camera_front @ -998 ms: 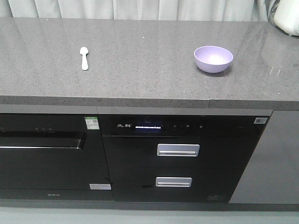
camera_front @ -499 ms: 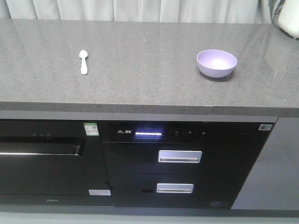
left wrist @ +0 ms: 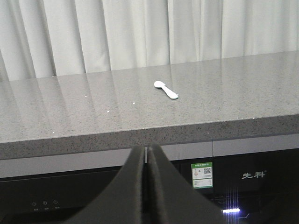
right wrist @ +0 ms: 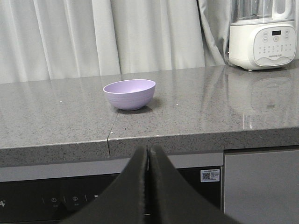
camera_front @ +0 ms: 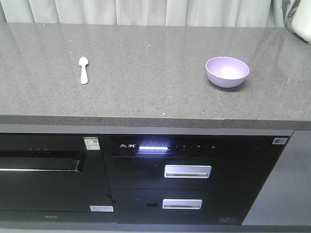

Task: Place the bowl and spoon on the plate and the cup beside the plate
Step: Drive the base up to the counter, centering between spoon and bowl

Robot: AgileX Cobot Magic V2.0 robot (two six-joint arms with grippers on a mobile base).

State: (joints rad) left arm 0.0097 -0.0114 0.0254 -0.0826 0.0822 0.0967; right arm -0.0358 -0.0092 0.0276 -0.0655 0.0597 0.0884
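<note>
The bowl [camera_front: 227, 72] stands upright on the right part of the grey speckled counter [camera_front: 146, 97], its mouth open to the top and nothing inside it. The spoon [camera_front: 83, 69] lies flat on the left part of the same counter, well apart from the bowl, head toward the curtain [camera_front: 146, 12] and handle toward the front edge. A seam in the stone runs to the front edge just in front of the bowl.

The left tool [left wrist: 145, 154] is closed with its two dark fingers pressed together and nothing between them. It sits above the level of the counter top, facing the spoon [left wrist: 166, 89]. The right tool [right wrist: 148, 154] is closed and empty in the same way, in front of the counter above the level of its top and pointing at the bowl [right wrist: 129, 94].

At the far right of the counter stands a white blender [right wrist: 261, 35]. Under the counter are black appliance fronts – a lit display strip [camera_front: 155, 146] above two drawers with silver handles [camera_front: 187, 171].
</note>
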